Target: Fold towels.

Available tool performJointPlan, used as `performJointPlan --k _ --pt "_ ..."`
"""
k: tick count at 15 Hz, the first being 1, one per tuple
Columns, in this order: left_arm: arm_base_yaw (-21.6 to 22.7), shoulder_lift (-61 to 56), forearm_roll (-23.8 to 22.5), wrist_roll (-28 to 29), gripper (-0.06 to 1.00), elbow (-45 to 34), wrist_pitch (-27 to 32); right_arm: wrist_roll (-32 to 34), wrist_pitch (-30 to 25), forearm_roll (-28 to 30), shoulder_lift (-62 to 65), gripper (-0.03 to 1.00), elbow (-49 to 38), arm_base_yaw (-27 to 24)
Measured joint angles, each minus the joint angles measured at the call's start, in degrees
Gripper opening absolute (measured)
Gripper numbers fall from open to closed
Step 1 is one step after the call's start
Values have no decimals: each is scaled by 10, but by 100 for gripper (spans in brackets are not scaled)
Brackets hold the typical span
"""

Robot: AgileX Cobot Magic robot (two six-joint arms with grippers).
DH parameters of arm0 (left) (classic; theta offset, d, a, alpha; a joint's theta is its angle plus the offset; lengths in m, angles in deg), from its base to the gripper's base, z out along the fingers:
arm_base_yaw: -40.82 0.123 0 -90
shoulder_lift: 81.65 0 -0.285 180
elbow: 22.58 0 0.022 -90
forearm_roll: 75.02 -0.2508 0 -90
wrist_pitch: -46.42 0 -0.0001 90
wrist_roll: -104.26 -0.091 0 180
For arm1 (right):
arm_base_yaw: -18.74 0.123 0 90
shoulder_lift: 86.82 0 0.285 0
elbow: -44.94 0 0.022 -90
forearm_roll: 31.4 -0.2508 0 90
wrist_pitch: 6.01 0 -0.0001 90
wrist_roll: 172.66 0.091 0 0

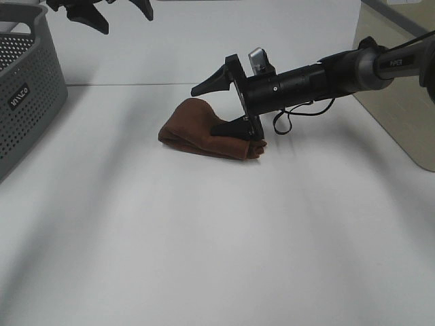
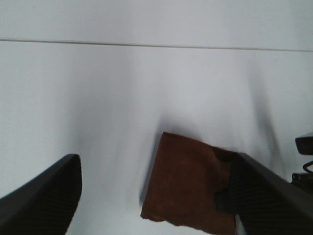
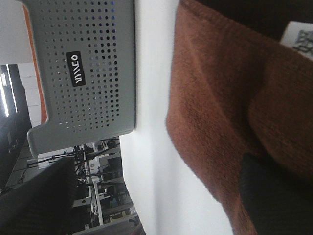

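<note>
**Towel Folding: Current State of the Work Surface**

Nearest the camera we see only the bare white table (image 1: 204, 258). Farther back, near the middle of the table, lies the towel (image 1: 197, 129), a dark reddish-brown terry cloth gathered into a folded bundle. In the right wrist view a small white tag (image 3: 299, 39) shows at one edge of the cloth.

The right gripper (image 1: 221, 107) reaches in from the right and sits at the right end of the towel. We find its jaws spread wide: the upper finger points left above the bundle, clear of it, and the lower finger rests against the cloth. It is not clamped on the towel.

The left gripper (image 1: 109, 13) hangs high at the far left, well apart from the towel. Its jaws also stand wide apart, with nothing between them.

A grey perforated basket (image 1: 27, 95) stands at the far left edge of the table.
</note>
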Motion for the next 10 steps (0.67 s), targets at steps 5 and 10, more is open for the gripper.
performJointPlan --k 5,10 --pt "0 -20 -18 -50 78 1 36 -45 -23 18 65 85 0 1" --pt "-18 -148 -73 -119 78 -30 37 105 -78 319 238 85 0 2"
